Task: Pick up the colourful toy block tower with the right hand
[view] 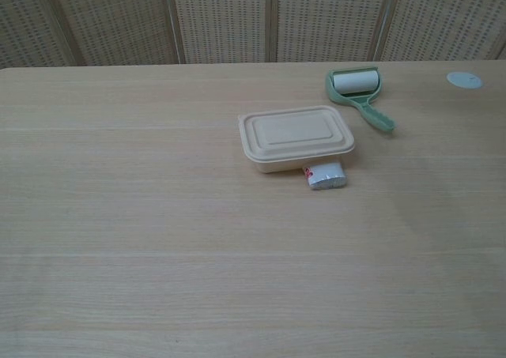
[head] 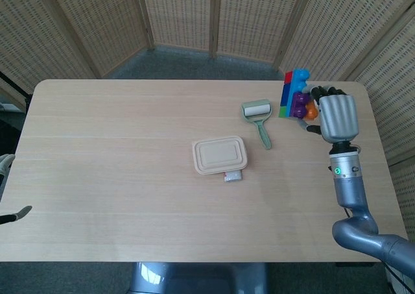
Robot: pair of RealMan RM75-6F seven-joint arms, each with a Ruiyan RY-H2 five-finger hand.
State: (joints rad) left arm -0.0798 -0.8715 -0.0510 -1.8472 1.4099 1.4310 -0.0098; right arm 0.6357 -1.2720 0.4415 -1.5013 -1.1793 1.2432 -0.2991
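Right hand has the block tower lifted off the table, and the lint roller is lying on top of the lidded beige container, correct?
Not quite. The right hand does hold the block tower off the table, but the lint roller lies on the table itself, behind and to the right of the beige container, apart from it. The chest view shows the gap plainly.

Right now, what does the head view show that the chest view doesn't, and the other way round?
Only the head view shows the right robot hand gripping the block tower; the chest view catches just the tower's green bottom edge. Only the chest view shows the round white disc, which the hand hides in the head view. Both show the lidded container, the lint roller and the small white packet.
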